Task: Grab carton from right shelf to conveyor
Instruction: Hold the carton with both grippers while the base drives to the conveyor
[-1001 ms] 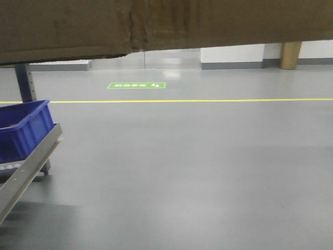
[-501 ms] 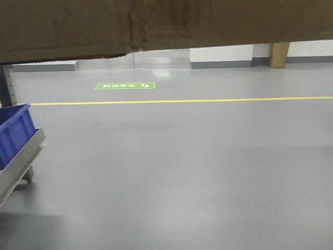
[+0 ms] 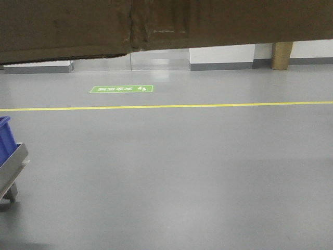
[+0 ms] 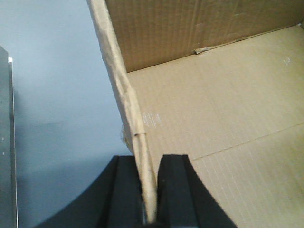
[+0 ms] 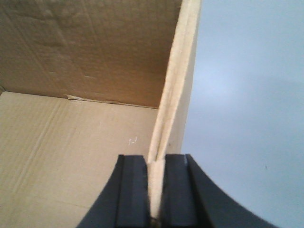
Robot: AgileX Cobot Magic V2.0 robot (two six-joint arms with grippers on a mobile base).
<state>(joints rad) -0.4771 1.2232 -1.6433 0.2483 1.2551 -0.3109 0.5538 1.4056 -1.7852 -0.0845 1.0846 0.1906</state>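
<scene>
The brown carton fills the top of the front view, held up off the floor. My left gripper is shut on the carton's left wall; the carton's open inside lies to its right. My right gripper is shut on the carton's right wall; the carton's inside lies to its left. The right shelf's steel rail with a blue bin shows only at the far left edge of the front view. The conveyor is out of view.
Smooth grey floor stretches ahead with a yellow line and a green floor sign. A white wall with grey skirting and a tan pillar stand at the back.
The front view has swung to the right: the shelf rail and blue bin have slid almost out at the left edge. Both grippers still hold the carton.
</scene>
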